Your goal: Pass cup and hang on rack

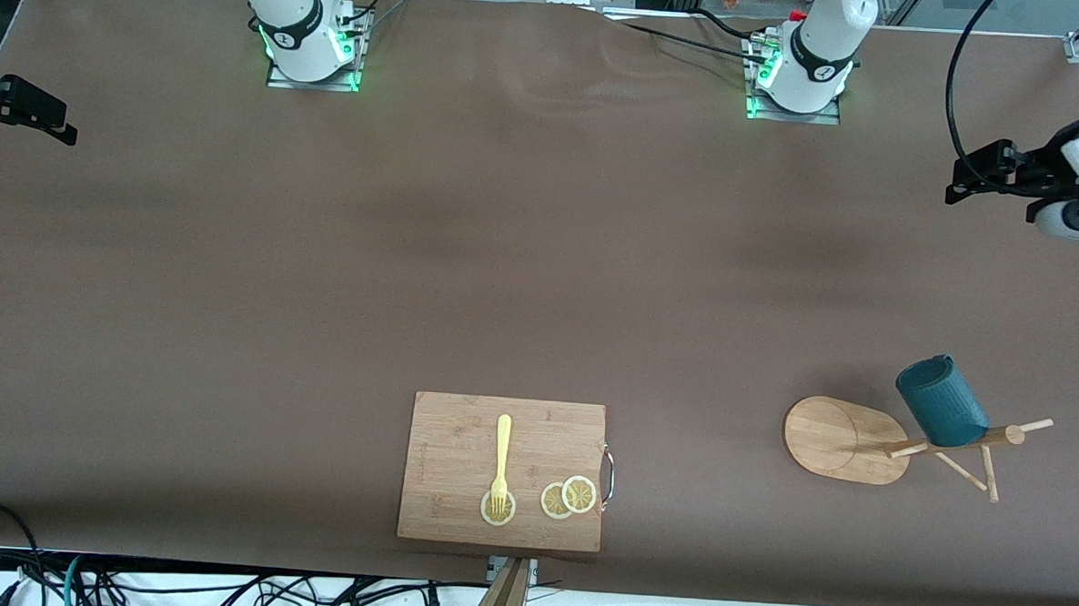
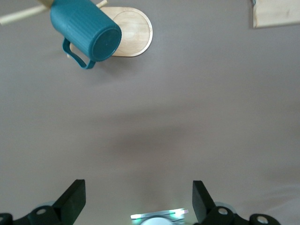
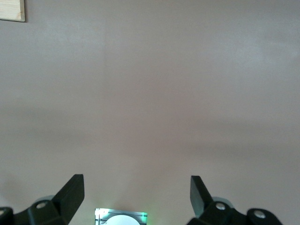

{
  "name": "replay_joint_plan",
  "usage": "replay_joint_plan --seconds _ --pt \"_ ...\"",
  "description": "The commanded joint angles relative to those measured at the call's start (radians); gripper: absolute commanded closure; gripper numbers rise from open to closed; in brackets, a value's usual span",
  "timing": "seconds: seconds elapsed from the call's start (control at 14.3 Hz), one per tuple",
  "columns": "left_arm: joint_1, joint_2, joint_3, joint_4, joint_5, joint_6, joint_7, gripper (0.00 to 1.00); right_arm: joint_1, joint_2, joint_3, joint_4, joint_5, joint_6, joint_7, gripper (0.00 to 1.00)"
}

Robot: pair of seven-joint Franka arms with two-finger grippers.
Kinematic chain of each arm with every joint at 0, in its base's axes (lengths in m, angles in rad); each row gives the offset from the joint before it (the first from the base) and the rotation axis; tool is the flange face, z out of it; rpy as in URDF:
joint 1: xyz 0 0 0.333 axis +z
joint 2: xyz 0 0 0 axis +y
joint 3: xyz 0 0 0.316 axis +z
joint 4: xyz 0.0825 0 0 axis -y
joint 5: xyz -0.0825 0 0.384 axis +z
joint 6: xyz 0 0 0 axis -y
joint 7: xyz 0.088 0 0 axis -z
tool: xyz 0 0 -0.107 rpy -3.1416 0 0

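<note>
Cutting board (image 1: 502,471) nearest you, untouched. Cup (image 1: 942,402) hangs on rack (image 1: 870,440) peg; task looks done. Left gripper (image 2: 139,199) and right gripper (image 3: 137,196) hover over bare worktop (image 1: 505,247), fingers wide, empty.

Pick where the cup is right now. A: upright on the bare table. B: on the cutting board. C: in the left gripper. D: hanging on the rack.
D: the cup hangs tilted on a peg of the rack, while the left gripper and the right gripper are open and hold nothing.
</note>
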Motion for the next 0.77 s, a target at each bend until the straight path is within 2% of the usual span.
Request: replay_joint_plan --seconds 0.0,0.28,0.7 --pt "0.026 -0.015 -0.044 -0.015 -0.018 -0.002 -0.084 0.00 0.006 -0.006 -0.006 0.003 0.002 -0.010 0.006 0.00" --pt "0.080 -0.006 -0.058 -0.008 -0.027 -0.002 -0.081 0.00 0.007 -0.006 -0.006 0.003 0.002 -0.010 0.006 0.00" --pt "0.071 0.013 -0.056 0.003 -0.015 -0.017 -0.081 0.00 0.007 -0.006 -0.006 0.003 0.002 -0.010 0.006 0.00"
